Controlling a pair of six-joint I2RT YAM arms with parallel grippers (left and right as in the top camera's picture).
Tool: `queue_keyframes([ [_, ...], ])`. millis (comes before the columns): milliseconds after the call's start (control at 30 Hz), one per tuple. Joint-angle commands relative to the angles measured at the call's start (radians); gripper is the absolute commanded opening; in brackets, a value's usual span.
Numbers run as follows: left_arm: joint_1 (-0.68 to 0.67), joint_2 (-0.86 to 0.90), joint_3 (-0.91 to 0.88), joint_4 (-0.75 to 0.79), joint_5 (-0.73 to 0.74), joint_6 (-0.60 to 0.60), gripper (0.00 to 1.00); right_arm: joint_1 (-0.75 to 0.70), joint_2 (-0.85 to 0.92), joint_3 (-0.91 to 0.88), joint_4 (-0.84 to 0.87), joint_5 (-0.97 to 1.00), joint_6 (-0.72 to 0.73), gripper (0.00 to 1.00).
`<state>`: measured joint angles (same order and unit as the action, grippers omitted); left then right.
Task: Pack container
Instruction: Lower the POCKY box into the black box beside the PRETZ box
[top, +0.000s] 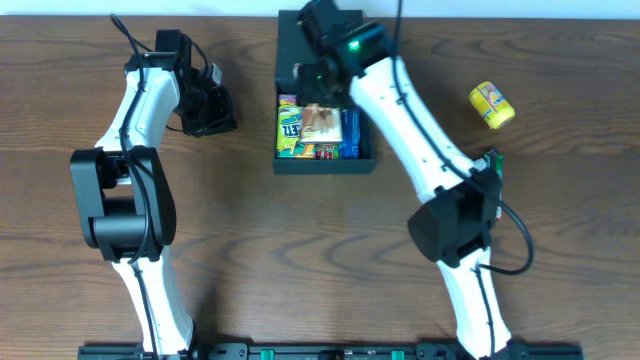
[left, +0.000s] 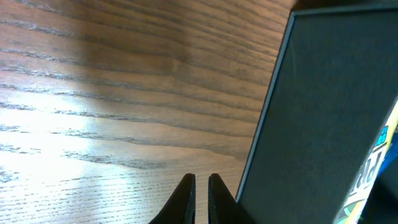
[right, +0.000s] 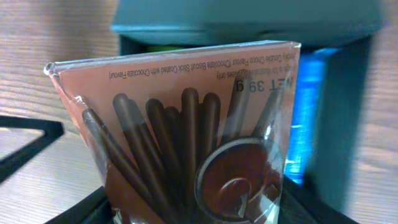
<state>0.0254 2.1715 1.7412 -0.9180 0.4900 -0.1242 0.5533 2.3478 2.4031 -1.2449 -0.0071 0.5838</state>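
Right now the container (top: 325, 163) sits at twelve o'clock on the tabletop (top: 300, 250), lid back, snack packets (top: 291, 128) inside. My right gripper (top: 320, 105) hangs over it pinching a biscuit box (right: 186, 124), so I judge I'm mid-placement. Next I'd lower it among the packets and let go. My left gripper (left: 200, 193), pressed together, waits at its nine o'clock.

Dark square container (top: 325, 165) (flap open)
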Motion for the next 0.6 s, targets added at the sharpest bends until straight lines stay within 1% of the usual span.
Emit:
queue_keyframes([
  [0,0.002,0.014,-0.005,-0.014,-0.007,0.053,0.10,0.023,0.037,0.011,0.011,0.006,0.114,0.62],
  [133,0.002,0.014,-0.005,-0.024,-0.007,0.069,0.09,0.040,0.052,0.011,0.031,0.006,0.152,0.61],
  [333,0.002,0.014,-0.005,-0.025,-0.007,0.069,0.09,0.049,0.082,0.011,0.051,0.003,0.163,0.66],
  [400,0.002,0.014,-0.005,-0.024,-0.006,0.069,0.09,0.050,0.086,0.011,0.051,0.003,0.162,0.73],
  [433,0.002,0.014,-0.005,-0.024,-0.006,0.069,0.09,0.051,0.087,0.011,0.052,0.003,0.151,0.79],
  [500,0.002,0.014,-0.005,-0.024,-0.007,0.069,0.10,0.051,0.087,0.011,0.064,0.003,0.114,0.87],
  [533,0.002,0.014,-0.005,-0.024,-0.007,0.069,0.09,0.051,0.087,0.011,0.076,0.003,0.083,0.95],
  [567,0.002,0.014,-0.005,-0.024,-0.006,0.069,0.09,0.050,0.086,0.011,0.081,0.003,0.066,0.98],
])
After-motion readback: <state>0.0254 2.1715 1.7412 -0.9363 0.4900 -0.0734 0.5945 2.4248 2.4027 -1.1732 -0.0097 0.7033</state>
